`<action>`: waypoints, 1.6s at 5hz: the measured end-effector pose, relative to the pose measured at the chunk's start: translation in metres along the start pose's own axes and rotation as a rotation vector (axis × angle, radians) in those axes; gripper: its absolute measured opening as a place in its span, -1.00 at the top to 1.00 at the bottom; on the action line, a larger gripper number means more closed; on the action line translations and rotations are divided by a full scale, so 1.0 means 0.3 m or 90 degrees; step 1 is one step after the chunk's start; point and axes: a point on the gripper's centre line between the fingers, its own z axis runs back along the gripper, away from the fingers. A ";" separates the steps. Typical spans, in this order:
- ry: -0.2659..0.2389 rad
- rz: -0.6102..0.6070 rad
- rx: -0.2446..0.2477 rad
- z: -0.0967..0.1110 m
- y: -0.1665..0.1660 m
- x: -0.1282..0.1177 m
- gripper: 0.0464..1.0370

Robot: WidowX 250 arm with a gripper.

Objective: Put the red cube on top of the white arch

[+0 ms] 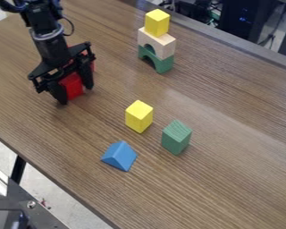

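At the upper left, the gripper (pixel 73 89) hangs low over the table with its fingers on either side of the red cube (pixel 73 85), shut on it. The fingers partly cover the cube, and a bit of red also shows behind the right finger. The white arch (pixel 162 44), pale and wood-toned, rests on a green arch (pixel 164 64) at the upper middle, right of the gripper. On top of the white arch sits a yellow cube (pixel 157 22).
A yellow block (pixel 139 117) stands near the middle, with a green block (pixel 176 137) to its lower right and a blue triangular block (pixel 119 156) below. The wooden table's (pixel 229 179) near edge runs diagonally along the lower left; its far edge crosses the upper right.
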 end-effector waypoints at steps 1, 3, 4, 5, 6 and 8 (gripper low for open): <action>0.016 -0.011 -0.022 0.035 -0.013 -0.018 -0.11; 0.067 -0.047 -0.067 0.123 -0.060 -0.108 -0.11; 0.091 -0.087 -0.095 0.184 -0.130 -0.197 -0.11; 0.112 -0.093 -0.100 0.217 -0.194 -0.256 -0.11; 0.125 -0.112 -0.096 0.228 -0.260 -0.317 -0.11; 0.118 -0.120 -0.083 0.207 -0.352 -0.354 -0.11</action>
